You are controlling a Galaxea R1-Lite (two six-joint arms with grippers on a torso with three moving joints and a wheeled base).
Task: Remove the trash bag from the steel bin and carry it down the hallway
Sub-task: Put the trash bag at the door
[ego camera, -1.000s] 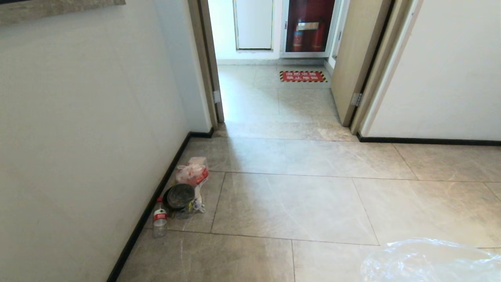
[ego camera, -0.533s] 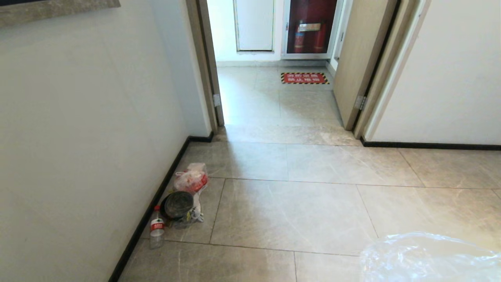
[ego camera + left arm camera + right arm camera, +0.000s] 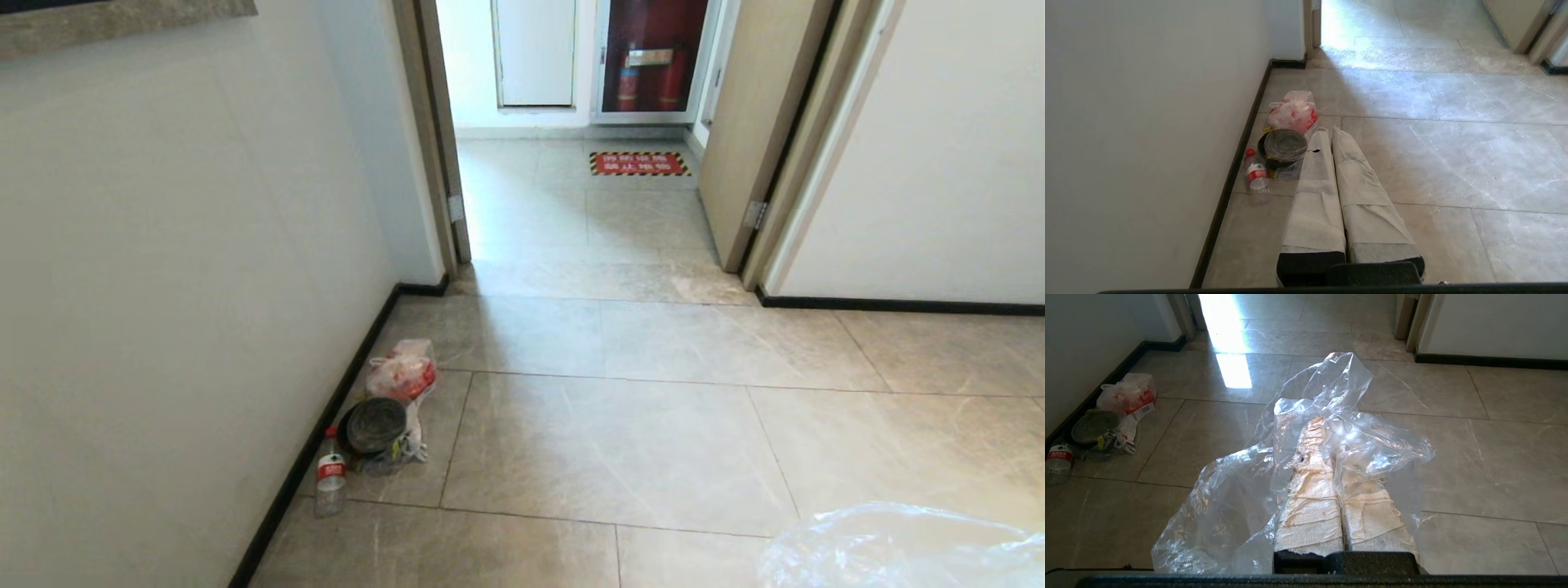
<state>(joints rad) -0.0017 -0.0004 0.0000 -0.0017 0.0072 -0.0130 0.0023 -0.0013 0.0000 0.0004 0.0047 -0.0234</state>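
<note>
The right gripper (image 3: pixel 1327 424) is clenching the bag (image 3: pixel 1249 490), film draping over its fingers, so it rides clear of the floor (image 3: pixel 620 441) toward the doorway (image 3: pixel 571 163). The left gripper (image 3: pixel 1327 134) is idling, clenched and empty. Litter (image 3: pixel 384 408) is lying by the wall (image 3: pixel 163 245).

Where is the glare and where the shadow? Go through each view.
Head view: daylight through the doorway washes out the floor, the left wall's base in shade. Left wrist view: a bright band crosses the tiles, the litter in shadow. Right wrist view: a hard white reflection on the floor; the trash bag glints.
</note>
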